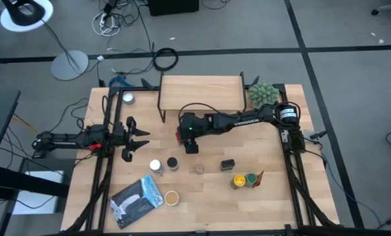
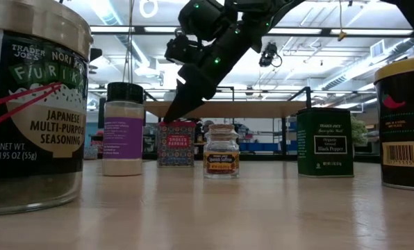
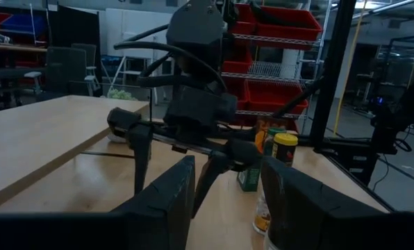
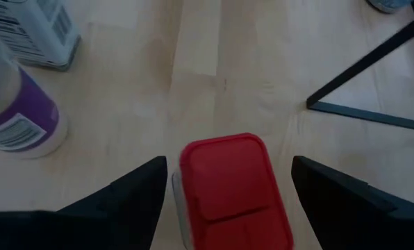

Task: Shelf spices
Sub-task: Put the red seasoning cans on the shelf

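right end effector (image 4: pixel 228 191), angled down at frame centre, fingers spread wide astride the red-lidded rectangular spice tin (image 4: pixel 231 187), not gripping.

You have a flat silver-blue pouch (image 1: pixel 138 200) lying at the table's near left, and a fuzzy green plant (image 1: pixel 264 94) sitting at the far right corner.

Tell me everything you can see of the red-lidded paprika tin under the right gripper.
The paprika tin is a small rectangular tin with a glossy red flip-top lid, rounded corners and a patterned label reading smoked paprika. It stands upright on the wooden table, just in front of the shelf. The right gripper is above it, open fingers straddling the lid with a gap on each side; no contact shows. A purple-labelled jar stands nearby, apart.
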Tool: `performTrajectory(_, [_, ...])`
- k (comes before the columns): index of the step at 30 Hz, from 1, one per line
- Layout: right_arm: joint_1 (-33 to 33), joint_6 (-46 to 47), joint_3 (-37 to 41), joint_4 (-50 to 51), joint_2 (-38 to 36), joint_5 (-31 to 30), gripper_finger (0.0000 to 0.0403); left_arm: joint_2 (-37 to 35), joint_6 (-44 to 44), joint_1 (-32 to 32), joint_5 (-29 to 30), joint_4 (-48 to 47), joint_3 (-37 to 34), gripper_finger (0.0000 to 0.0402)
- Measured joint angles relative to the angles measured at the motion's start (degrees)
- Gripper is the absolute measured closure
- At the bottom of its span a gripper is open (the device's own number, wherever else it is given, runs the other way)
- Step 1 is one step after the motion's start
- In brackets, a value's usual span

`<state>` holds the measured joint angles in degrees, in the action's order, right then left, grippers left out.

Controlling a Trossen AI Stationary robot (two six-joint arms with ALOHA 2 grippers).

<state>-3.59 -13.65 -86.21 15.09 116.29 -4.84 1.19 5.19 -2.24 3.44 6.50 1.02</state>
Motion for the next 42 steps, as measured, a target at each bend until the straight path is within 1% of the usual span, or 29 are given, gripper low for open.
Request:
performTrajectory(15, [-0.39, 0.02, 0.0, -0.02, 0.0, 0.02, 0.0096, 0.0, -0.13, -0.01, 0.0, 0.0, 0.0, 0.0232])
performTrajectory(22, [-0.55, 0.0, 0.0, 0.67, -0.02, 0.04, 0.0096, 0.0, -6.13, 0.0, 0.01, 0.0, 0.02, 0.0232])
performTrajectory(25, [-0.89, -0.01, 0.0, 2.12, -0.02, 0.12, 0.0096, 0.0, -6.72, -0.02, 0.02, -0.02, 0.02, 0.0232])
performTrajectory(29, [-1.22, 0.04, 0.0, 4.12, -0.04, 1.84, 0.0096, 0.0, -7.89, 0.0, 0.02, -0.02, 0.02, 0.0232])
performTrajectory(37, [-2.23, 0.07, 0.29, 4.0, -0.08, 1.76, 0.0096, 0.0, -7.98, -0.02, 0.02, -0.19, 0.02, 0.0232])
performTrajectory(42, [-3.51, 3.32, 1.66, 4.03, -0.17, 4.8, 0.0098, 0.0, -8.05, -0.01, 0.02, -0.22, 0.02, 0.0232])
